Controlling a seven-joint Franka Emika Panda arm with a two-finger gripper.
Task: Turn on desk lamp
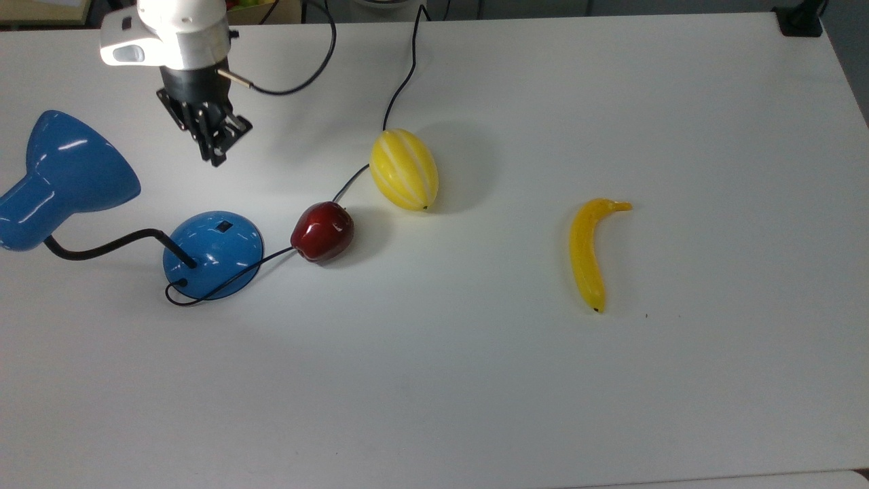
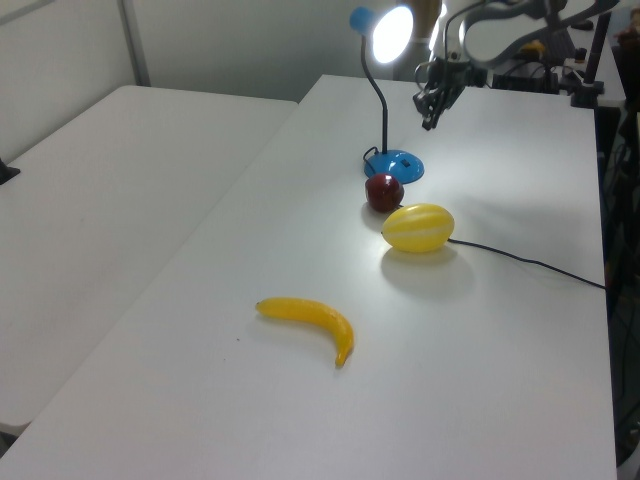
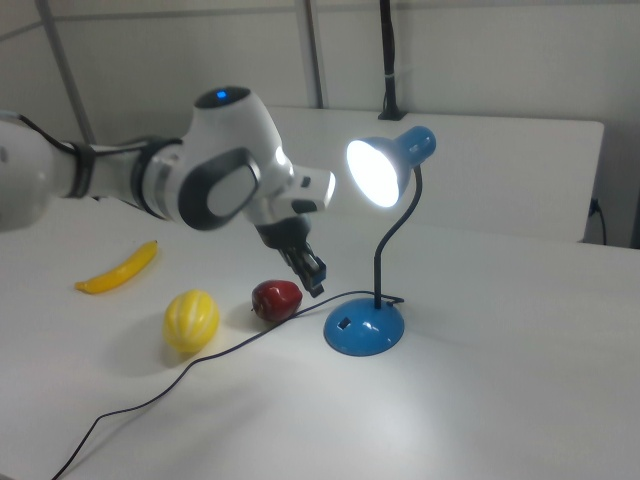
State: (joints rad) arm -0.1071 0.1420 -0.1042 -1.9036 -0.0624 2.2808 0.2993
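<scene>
No readable txt anywhere: no labels, brands, nos. or signs on lamp (image 1: 212,254), fruit or arm (just a blue light on the arm, no lettering).

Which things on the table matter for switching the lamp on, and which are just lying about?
Part of the job:
- desk lamp, lit, with its switch on the base
- tool, lifted clear of the base

Lying about:
- apple
- yellow melon
- banana
</scene>
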